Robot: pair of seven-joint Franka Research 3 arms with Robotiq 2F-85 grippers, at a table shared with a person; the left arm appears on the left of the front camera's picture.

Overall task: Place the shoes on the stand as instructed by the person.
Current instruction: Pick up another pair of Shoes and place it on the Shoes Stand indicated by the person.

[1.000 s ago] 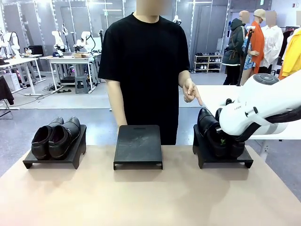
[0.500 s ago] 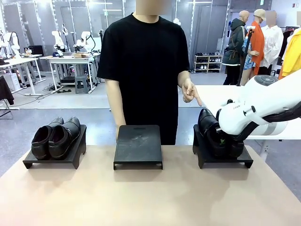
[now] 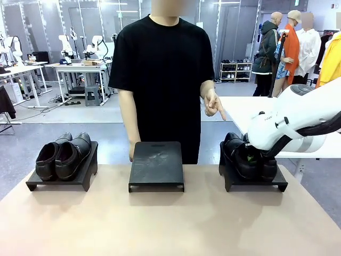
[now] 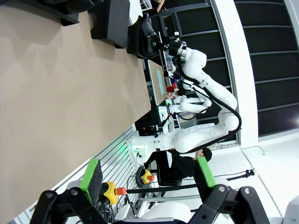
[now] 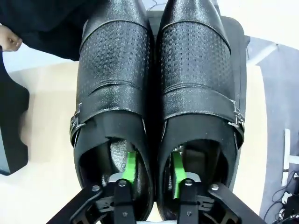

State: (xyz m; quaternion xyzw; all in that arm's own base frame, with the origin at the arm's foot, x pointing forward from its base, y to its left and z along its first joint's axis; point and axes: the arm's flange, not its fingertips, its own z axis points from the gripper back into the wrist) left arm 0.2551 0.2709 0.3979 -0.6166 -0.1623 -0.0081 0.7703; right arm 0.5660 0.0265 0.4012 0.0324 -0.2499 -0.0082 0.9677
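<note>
From across the table, one pair of shoes [image 3: 63, 156] sits on the left stand [image 3: 59, 180]. The other pair [image 3: 249, 158] rests on the right stand [image 3: 254, 181], under the right arm [image 3: 298, 120]. The person's hand [image 3: 213, 103] points down there.

The left gripper [image 4: 147, 175] hangs wide apart, empty.

The right gripper [image 5: 153, 173] has one green finger [image 5: 131, 166] inside each shoe [image 5: 159, 107], gripping nothing.
</note>
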